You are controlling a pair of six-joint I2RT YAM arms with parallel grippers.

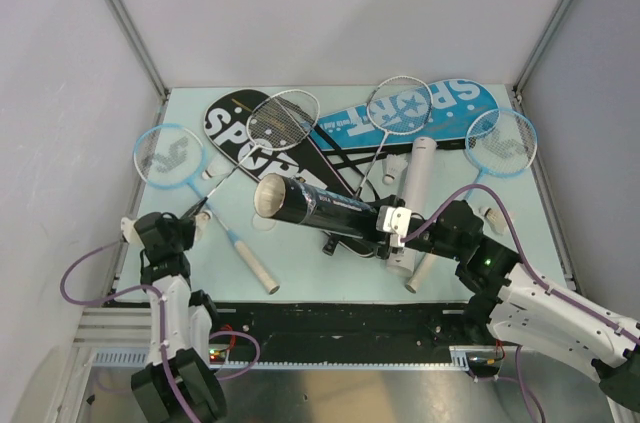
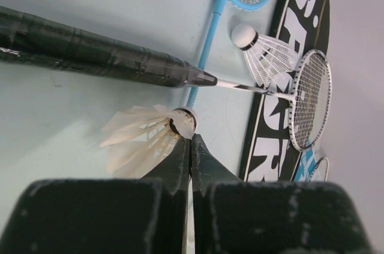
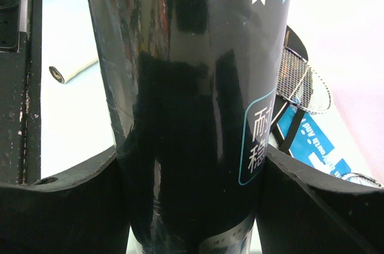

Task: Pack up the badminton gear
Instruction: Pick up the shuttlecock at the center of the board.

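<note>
My left gripper [image 2: 191, 137] is shut at the cork end of a white shuttlecock [image 2: 141, 140] lying on the table, pinching its edge; in the top view it [image 1: 197, 218] sits at the left near a light-blue racket [image 1: 168, 155]. A second shuttlecock [image 2: 258, 47] lies beside a silver racket [image 2: 309, 101] with a black handle [image 2: 90, 56]. My right gripper [image 3: 189, 164] is shut on a black tube [image 1: 315, 207], held off the table, its open end [image 1: 272, 198] facing left.
A black SPORT cover [image 1: 235, 133] and a blue one [image 1: 450, 108] lie at the back under silver rackets [image 1: 283, 121] [image 1: 400, 105]. A white tube [image 1: 420, 178], another light-blue racket [image 1: 502, 141] and a loose shuttlecock [image 1: 490, 213] lie on the right.
</note>
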